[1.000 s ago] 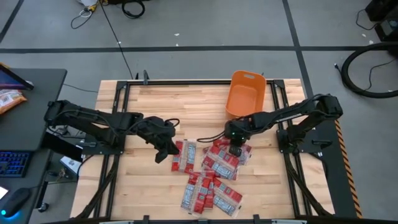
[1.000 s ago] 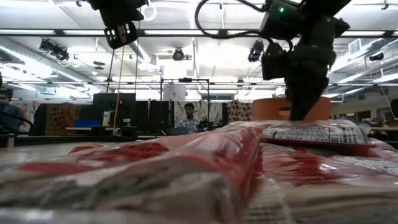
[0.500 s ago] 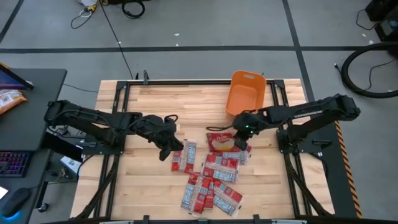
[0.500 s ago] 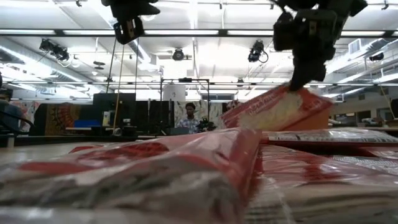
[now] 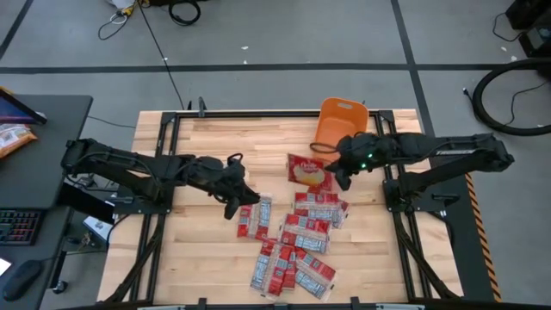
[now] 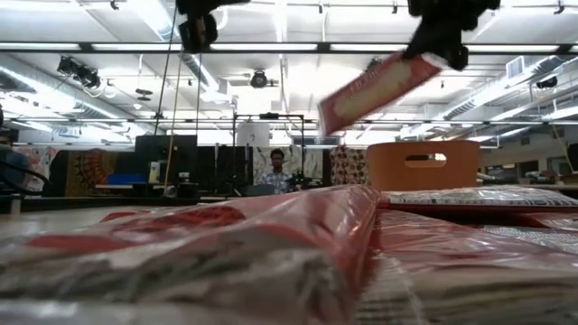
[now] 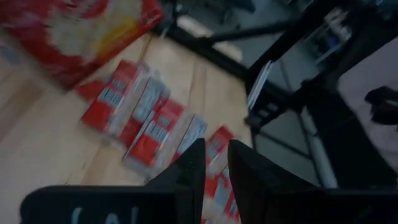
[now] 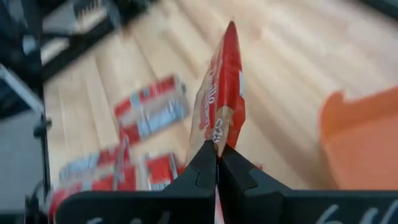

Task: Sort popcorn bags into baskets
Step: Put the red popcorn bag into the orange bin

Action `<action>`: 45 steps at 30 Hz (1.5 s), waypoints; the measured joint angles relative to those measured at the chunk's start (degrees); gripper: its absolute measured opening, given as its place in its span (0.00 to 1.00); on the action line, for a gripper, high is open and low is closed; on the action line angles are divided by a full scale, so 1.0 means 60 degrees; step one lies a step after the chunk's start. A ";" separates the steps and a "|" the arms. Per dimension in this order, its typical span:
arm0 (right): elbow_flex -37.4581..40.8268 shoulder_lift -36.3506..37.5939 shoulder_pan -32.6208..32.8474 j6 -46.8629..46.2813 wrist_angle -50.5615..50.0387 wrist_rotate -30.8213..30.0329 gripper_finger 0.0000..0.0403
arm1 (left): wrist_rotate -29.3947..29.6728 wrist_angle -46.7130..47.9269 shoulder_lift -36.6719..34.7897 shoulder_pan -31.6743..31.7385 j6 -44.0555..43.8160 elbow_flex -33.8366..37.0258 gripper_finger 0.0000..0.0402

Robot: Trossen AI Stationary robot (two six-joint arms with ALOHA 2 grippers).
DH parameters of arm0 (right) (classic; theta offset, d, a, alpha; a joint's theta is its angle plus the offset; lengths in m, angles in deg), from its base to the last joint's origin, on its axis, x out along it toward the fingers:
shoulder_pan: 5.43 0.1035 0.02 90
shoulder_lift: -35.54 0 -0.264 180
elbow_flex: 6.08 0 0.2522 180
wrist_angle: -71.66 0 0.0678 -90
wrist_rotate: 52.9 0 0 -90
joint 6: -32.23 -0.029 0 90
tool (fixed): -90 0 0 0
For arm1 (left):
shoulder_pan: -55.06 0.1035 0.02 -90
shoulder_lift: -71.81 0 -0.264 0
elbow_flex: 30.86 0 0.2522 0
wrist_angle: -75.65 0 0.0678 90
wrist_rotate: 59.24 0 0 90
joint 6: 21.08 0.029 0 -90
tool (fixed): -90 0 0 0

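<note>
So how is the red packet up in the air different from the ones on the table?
The lifted packet hangs tilted, pinched at one edge by the right gripper, beside the orange basket. The piled packets lie flat and overlapping on the table, untouched. Both are red with pale labels.

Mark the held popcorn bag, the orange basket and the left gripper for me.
Held popcorn bag [image 5: 308, 170]: high view, middle of its red face.
Orange basket [image 6: 424, 164]: low view, front wall below handle slot.
Left gripper [image 5: 244, 203]: high view, between fingertips.

Wooden table [image 5: 207, 138]: orange basket [image 5: 341, 129] at far edge, popcorn bags [image 5: 293, 245] heaped near front.
</note>
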 joint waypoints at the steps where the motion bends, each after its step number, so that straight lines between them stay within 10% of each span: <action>1: -0.0045 0.0112 -0.0041 -0.0002 0.0076 -0.0169 0.01 | 0.0004 -0.0206 0.0000 0.0000 0.0000 0.0000 0.18; 28: -0.0163 0.1909 -0.2229 -0.0279 0.0120 -0.5030 0.01 | 0.0407 -0.0772 0.0000 0.0004 -0.0276 0.0000 0.18; 45: 0.0832 0.1308 -0.2983 -0.2526 -0.1344 -0.5488 0.01 | 0.0774 -0.0762 0.0000 0.0104 0.0011 0.0000 0.18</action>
